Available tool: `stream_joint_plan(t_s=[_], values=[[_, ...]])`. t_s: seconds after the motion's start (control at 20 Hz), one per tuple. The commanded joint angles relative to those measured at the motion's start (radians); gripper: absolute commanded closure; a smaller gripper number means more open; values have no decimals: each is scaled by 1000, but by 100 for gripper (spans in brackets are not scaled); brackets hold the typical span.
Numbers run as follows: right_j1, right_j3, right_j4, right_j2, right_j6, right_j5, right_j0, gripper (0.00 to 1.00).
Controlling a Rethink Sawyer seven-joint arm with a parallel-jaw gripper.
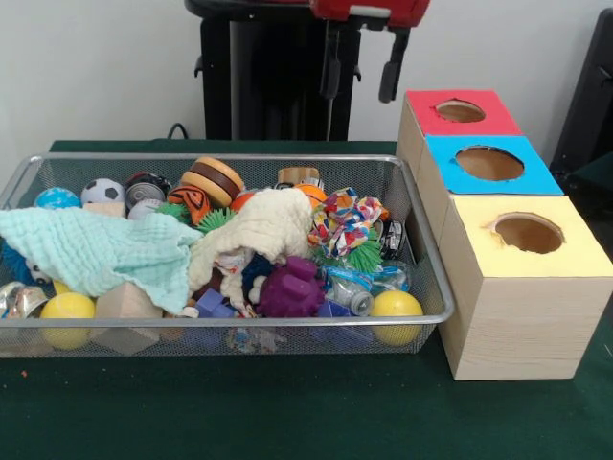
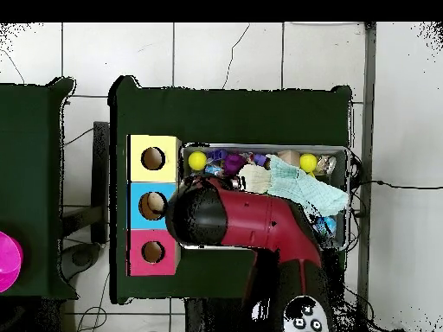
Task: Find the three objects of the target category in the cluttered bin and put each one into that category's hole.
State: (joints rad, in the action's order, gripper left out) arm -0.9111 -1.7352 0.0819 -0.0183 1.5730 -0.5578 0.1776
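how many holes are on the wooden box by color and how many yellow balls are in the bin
Red hole: 1
Blue hole: 1
Yellow hole: 1
Yellow balls in the wire bin: 2, one at its left front, one at its right front
Total: 5

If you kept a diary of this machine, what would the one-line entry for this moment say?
black two-finger gripper: open, empty, raised above bin | wire mesh bin: full of clutter | red, blue, yellow wooden hole boxes: beside bin
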Motion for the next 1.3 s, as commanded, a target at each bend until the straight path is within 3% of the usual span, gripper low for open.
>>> stream_joint_plan(t_s=[0.05, 0.25, 0.6, 0.95, 1.3], values=[[124, 53, 71, 131, -14, 93, 37, 0], [171, 69, 82, 143, 25, 154, 31, 0], [218, 119, 72, 138, 57, 144, 6, 0], [279, 171, 85, 88, 83, 140, -24, 0], [312, 166, 121, -16, 135, 160, -74, 0]])
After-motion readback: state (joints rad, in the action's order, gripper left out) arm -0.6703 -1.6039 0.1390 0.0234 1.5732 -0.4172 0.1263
